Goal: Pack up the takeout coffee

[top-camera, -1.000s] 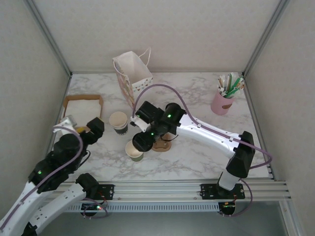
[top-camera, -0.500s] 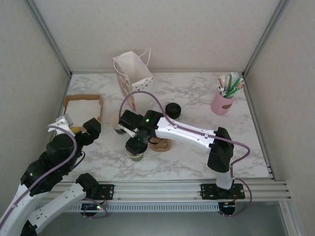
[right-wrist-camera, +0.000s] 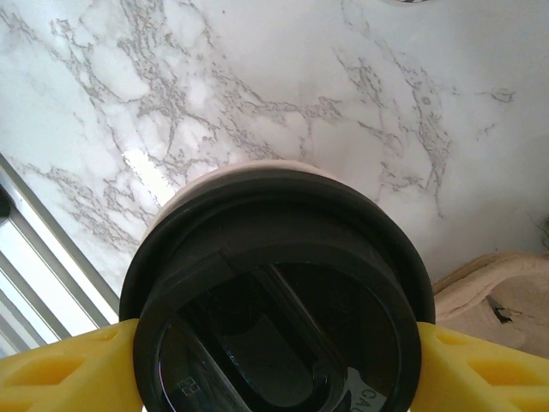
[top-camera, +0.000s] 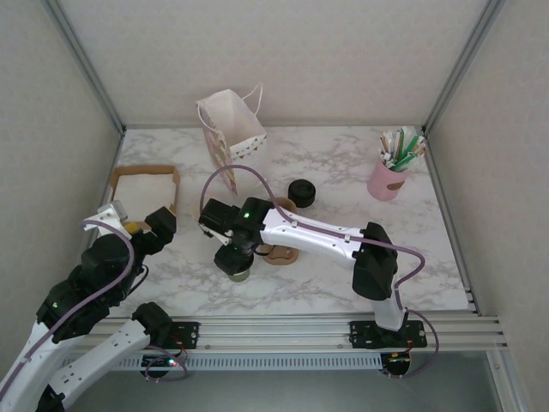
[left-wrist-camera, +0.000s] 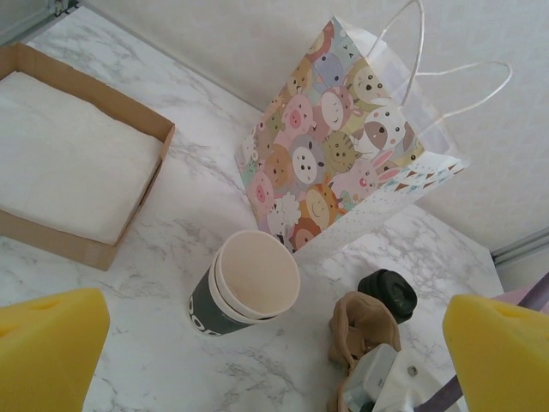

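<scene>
My right gripper is shut on a round black lid, its yellow fingers pressing both sides. The lid sits over the takeout coffee cup, whose cream rim peeks out beyond it; the cup's dark olive wall shows under the gripper, just left of the brown cardboard carrier. My left gripper hangs open at the left, and in its own view the yellow fingers stand wide apart with nothing between them. A lidless stack of like cups stands below it.
A cartoon-print paper bag stands open at the back, also in the left wrist view. A cardboard box of napkins is at the left, spare black lids behind the carrier, a pink cup of straws far right.
The right arm moved a little left and down with the lid, from beside the open cup to over it. The left arm barely moved.
</scene>
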